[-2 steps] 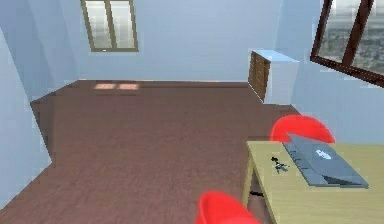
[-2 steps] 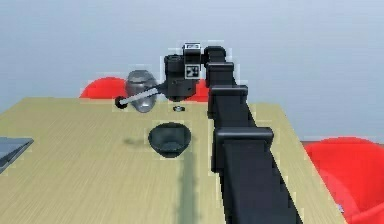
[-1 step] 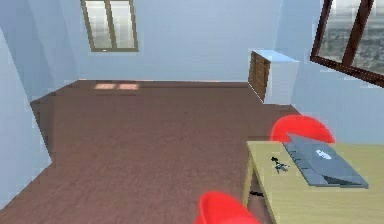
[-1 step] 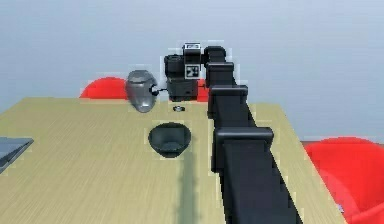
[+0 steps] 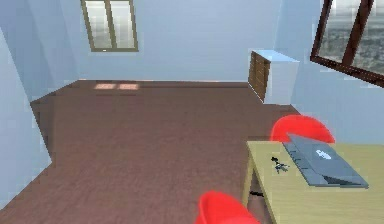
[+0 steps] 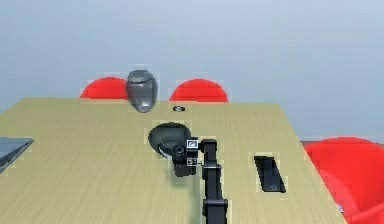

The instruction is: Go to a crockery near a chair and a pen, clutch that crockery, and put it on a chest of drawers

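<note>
While the arm (image 6: 212, 195) stood out over the bench (image 6: 90, 140), its hand (image 6: 176, 158) sat at the dark bowl (image 6: 166, 133); whether it held anything could not be told. The grasp seemed the step in hand. Next came lifting clear, then driving to the chest of drawers (image 5: 262, 78) by the far wall.

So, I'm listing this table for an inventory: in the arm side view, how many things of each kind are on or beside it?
red chairs: 3
grey vessel: 1
dark bowl: 1
black flat slab: 1
small dark item: 1
laptop: 1
Total: 8
</note>
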You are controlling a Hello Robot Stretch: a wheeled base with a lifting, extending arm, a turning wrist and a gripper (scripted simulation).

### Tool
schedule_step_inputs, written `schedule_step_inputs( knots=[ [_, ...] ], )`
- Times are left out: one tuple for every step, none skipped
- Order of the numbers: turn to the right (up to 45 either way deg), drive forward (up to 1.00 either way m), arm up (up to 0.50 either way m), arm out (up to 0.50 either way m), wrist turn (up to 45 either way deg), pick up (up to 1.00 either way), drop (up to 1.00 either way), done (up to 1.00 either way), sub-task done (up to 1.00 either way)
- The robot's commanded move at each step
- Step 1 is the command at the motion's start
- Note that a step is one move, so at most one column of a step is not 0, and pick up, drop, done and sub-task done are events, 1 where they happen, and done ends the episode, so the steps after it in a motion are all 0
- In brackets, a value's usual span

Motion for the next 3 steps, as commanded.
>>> schedule_step_inputs(
  knots=[
    [0.0,0.00,0.00,0.00,0.0,1.00,0.00,0.00,0.00],
    [0.0,0.00,0.10,0.00,0.0,0.00,0.00,0.00,0.00],
    [0.0,0.00,0.16,0.00,0.0,0.00,0.00,0.00,0.00]
  ],
)
